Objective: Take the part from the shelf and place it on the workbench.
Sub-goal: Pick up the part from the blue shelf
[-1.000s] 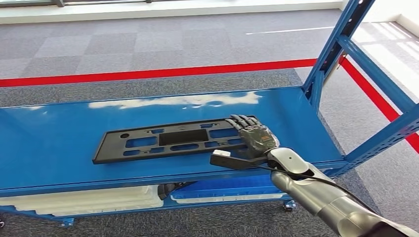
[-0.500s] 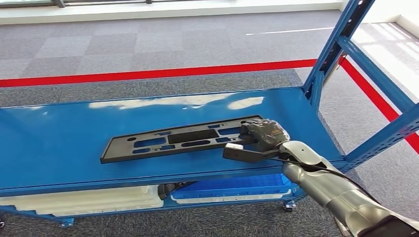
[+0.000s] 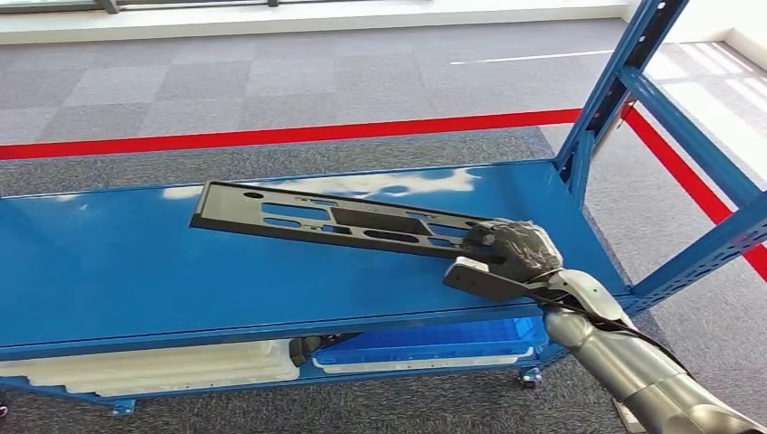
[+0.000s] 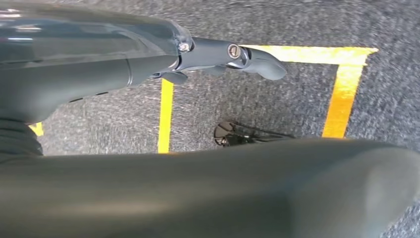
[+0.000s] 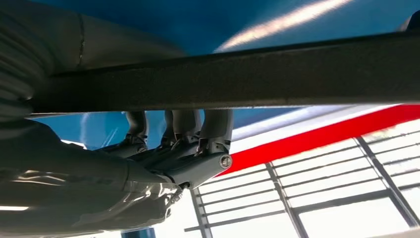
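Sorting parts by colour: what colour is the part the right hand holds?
Black, clearest in the head view: the part in the right hand.

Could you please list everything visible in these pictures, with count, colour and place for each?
Flat black plastic panel with rectangular cut-outs: one, black, above the upper shelf deck, gripped at its right end.
Blue metal shelf unit: one, blue, across the head view; upright posts at right.
Blue plastic bin: one, blue, on the lower level.
White part: one, white, lower level, left of the bin.
Red floor line: red, on grey carpet behind the shelf unit.
Yellow floor lines: yellow, on grey carpet, left wrist view.
Right robot hand: one, dark grey, gripping the panel's right end.
Left robot hand: one, dark grey, hanging over the floor, holding nothing.
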`<state>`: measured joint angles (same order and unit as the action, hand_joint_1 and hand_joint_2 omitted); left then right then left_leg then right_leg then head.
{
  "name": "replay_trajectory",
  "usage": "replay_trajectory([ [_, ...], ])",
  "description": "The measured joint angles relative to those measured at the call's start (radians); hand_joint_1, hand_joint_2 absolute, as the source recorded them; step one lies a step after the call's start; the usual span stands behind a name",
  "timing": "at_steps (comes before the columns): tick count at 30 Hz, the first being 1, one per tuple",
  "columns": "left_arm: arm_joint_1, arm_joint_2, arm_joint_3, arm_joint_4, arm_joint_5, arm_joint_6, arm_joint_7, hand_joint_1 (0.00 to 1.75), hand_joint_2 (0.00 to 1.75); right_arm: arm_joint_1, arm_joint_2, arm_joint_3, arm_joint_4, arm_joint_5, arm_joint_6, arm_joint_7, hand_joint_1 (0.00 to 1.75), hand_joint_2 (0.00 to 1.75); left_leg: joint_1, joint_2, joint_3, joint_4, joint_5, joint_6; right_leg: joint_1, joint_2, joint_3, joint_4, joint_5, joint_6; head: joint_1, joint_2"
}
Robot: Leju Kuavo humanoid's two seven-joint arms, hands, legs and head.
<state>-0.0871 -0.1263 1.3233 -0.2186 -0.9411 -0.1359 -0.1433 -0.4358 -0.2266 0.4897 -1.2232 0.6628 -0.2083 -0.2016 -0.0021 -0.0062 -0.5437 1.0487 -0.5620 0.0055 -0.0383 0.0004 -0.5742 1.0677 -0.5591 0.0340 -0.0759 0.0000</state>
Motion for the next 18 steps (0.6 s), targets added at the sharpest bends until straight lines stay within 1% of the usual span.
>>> replay_trajectory([
  [4, 0.002, 0.0, -0.006, 0.0, -0.001, -0.023, -0.033, 0.0, 1.75, 0.045, -0.023, -0.097, -0.13, -0.102, 0.021, -0.025, 1.75, 1.75, 0.0, 0.0, -0.001, 0.0, -0.001, 0.0, 0.0, 0.0, -0.002, 0.0, 0.0, 0.0, 0.0, 0.0],
  [10, 0.003, 0.0, -0.016, 0.0, -0.001, -0.041, -0.056, 0.0, 1.75, 0.052, -0.056, -0.218, -0.261, -0.2, 0.058, -0.045, 1.75, 1.75, 0.0, 0.0, -0.001, 0.0, -0.001, 0.0, 0.0, 0.0, -0.001, 0.0, 0.0, 0.0, 0.0, 0.0],
  [14, 0.003, 0.0, -0.021, 0.0, -0.001, -0.047, -0.065, 0.0, 1.75, 0.051, -0.064, -0.269, -0.311, -0.265, 0.097, -0.059, 1.75, 1.75, 0.0, 0.0, -0.001, 0.0, -0.001, 0.0, 0.0, 0.0, -0.002, 0.0, 0.0, 0.0, 0.0, 0.0],
  [18, 0.003, 0.0, -0.023, 0.0, 0.0, -0.058, -0.073, 0.0, 1.75, 0.051, -0.067, -0.293, -0.345, -0.334, 0.15, -0.075, 1.75, 1.75, 0.0, 0.0, -0.002, 0.0, -0.001, 0.0, 0.0, 0.0, -0.002, 0.0, 0.0, 0.0, 0.0, 0.0],
])
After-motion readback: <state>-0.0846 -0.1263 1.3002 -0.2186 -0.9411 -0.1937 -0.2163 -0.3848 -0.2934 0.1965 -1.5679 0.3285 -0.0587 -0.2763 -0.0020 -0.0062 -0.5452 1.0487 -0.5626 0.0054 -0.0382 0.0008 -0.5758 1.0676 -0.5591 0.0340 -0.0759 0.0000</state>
